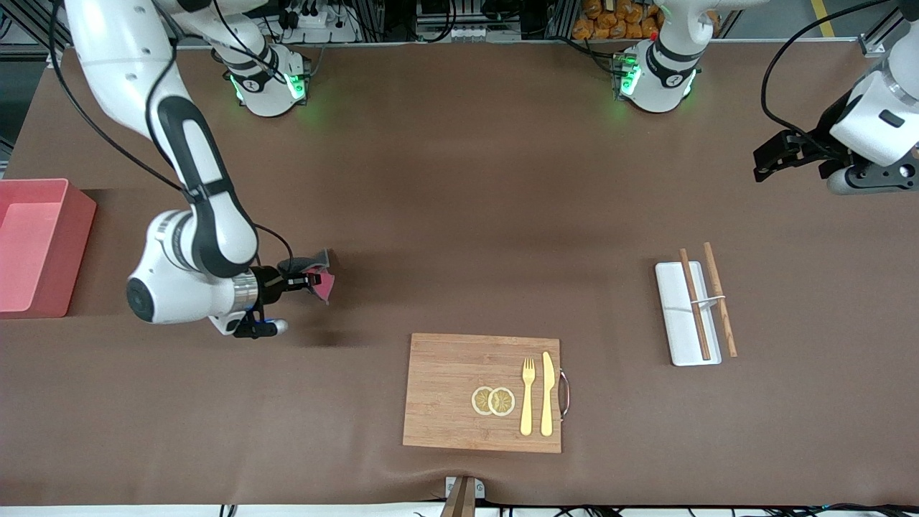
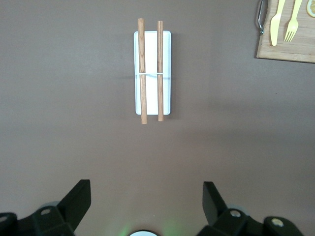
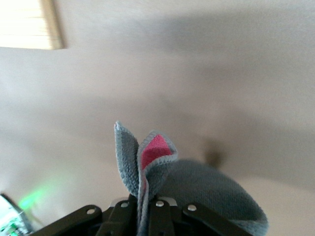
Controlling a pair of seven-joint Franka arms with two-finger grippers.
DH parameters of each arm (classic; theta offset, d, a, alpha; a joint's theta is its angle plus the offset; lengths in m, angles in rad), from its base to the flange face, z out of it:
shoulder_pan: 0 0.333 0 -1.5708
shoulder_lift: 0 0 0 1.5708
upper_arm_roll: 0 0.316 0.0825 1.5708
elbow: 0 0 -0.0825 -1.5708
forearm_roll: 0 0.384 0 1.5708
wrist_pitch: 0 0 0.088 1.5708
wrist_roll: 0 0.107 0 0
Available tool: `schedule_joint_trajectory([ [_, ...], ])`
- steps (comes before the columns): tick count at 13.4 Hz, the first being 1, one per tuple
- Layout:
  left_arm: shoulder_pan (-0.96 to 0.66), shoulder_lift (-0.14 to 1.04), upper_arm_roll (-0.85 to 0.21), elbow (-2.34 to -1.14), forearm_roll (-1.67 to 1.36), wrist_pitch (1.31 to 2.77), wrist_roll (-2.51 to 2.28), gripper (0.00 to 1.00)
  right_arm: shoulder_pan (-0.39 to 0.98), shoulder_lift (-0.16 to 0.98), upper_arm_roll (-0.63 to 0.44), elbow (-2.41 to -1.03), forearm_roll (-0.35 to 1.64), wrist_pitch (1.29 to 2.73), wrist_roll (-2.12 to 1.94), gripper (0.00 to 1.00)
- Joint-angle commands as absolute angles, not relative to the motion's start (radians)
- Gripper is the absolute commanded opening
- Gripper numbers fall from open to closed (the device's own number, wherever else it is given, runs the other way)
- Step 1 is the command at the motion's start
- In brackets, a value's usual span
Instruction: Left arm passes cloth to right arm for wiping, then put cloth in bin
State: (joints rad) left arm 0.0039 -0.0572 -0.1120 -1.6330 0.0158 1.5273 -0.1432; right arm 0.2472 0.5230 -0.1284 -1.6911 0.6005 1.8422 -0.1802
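The cloth (image 1: 316, 276) hung pinched in the right gripper (image 1: 305, 280) — fingers closed on its bunched grey folds, pink underside showing — above bare table, at about ten o'clock from the wooden board (image 1: 459, 380). The bin (image 1: 36, 248) sat at the right arm's end of the table. The left gripper (image 2: 146, 199) waited — jaws wide apart, holding nothing — over the table near the white tray (image 1: 682, 316).

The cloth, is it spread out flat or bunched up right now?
Bunched up. The cloth hangs folded from the shut right gripper, its pink-red underside showing between grey folds; none of it lies flat.
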Motion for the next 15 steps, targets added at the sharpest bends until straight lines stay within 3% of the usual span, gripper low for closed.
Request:
schedule_joint_trajectory([
  [1,0.005,-0.065,-0.121,-1.621,0.000,1.517,-0.141,1.00,0.212,0.358,-0.161,-1.738,0.518,1.742,-0.158,0.00],
  [8,0.006,-0.060,-0.149,-1.612,0.002,1.512,-0.144,1.00,0.112,0.170,-0.230,-1.726,0.141,1.537,-0.208,0.00],
  [15,0.015,-0.086,-0.152,-1.605,-0.005,1.506,-0.149,1.00,-0.187,0.231,-0.230,-1.560,-0.061,1.450,-0.512,0.00],
])
